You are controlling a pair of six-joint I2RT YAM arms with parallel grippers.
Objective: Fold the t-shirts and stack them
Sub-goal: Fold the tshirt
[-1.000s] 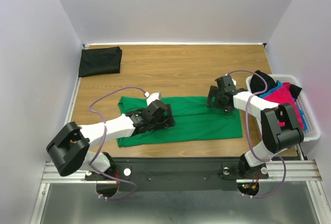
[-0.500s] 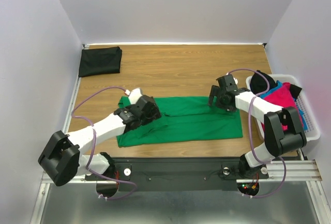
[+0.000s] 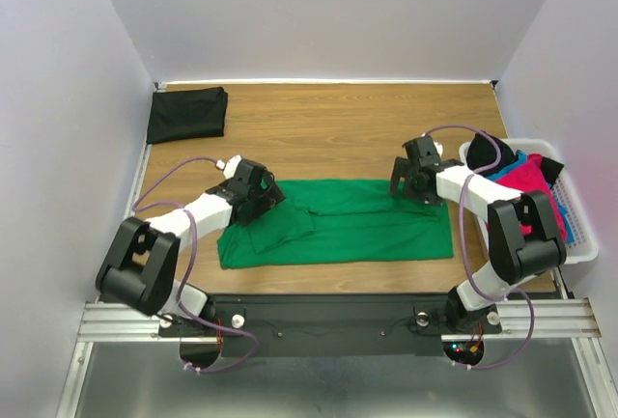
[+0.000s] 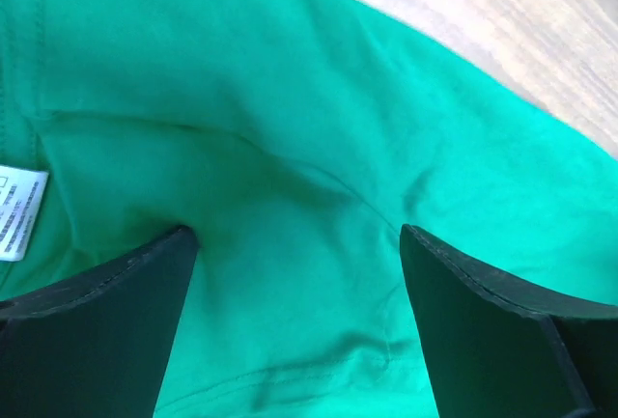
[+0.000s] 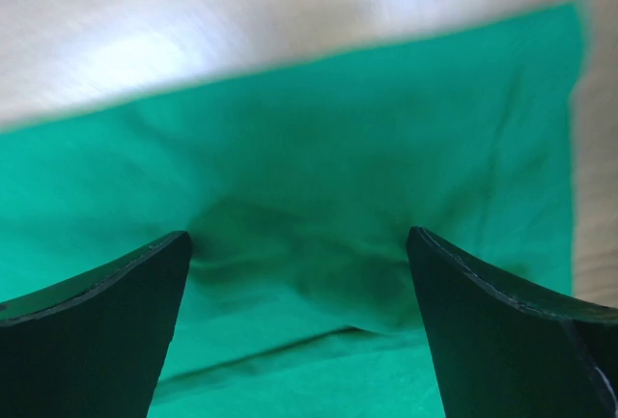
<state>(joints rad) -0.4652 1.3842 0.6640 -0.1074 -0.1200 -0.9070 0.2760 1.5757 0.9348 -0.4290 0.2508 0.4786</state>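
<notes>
The bright green t-shirt lies folded lengthwise on the wooden table. My left gripper is open at the shirt's far left corner, its jaws wide over green cloth, with the white neck label at the left edge of the left wrist view. My right gripper is open at the shirt's far right corner, its jaws wide just above green cloth. A folded black t-shirt lies at the far left corner of the table. Magenta, blue and black shirts lie in the basket.
A white plastic basket stands at the right edge of the table. White walls close in the table on three sides. Bare wood lies between the green shirt and the back wall.
My left gripper has moved left and farther back, from the shirt's middle-left to its far left corner. My right gripper has shifted only slightly at the far right corner.
</notes>
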